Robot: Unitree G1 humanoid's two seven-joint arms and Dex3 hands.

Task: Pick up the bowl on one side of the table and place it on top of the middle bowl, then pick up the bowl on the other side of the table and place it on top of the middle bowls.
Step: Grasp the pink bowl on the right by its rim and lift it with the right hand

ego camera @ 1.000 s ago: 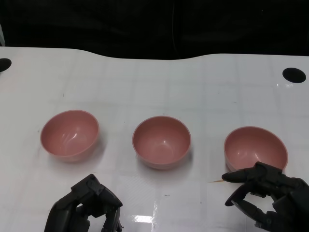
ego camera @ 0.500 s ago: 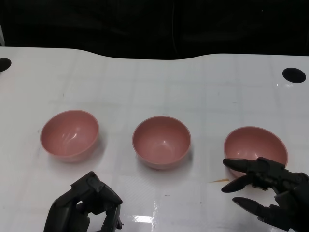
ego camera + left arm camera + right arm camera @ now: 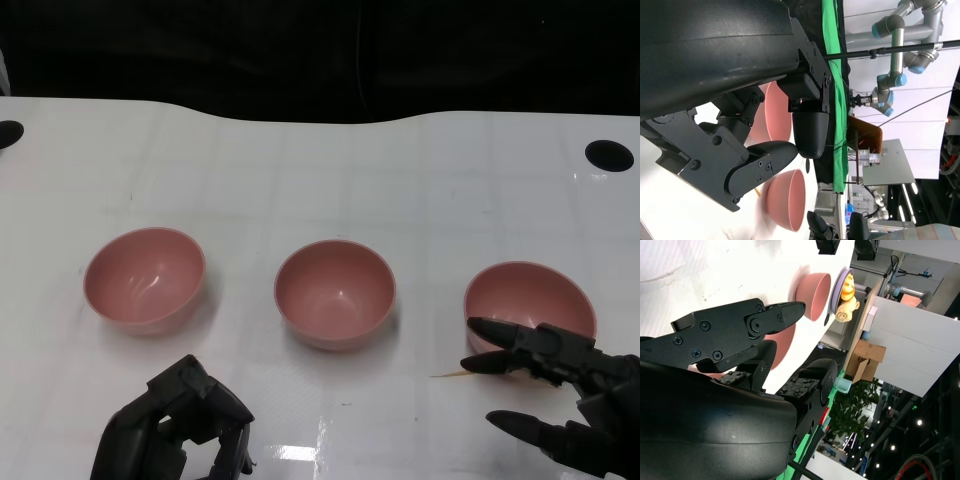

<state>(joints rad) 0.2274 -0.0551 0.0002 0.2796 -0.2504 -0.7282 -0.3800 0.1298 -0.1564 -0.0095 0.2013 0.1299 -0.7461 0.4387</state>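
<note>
Right hand (image 3: 560,400) – fingers spread wide, holding nothing – sits just in front of the right-side pink plastic bowl (image 3: 530,303), nearer than the curled, empty left hand (image 3: 175,425)

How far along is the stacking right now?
Nothing is stacked: the left bowl, middle bowl and right bowl each sit apart on the table. In hand: the right hand is open at the right bowl's near rim, not gripping it. The left hand hangs curled, empty. Both placements remain.
</note>
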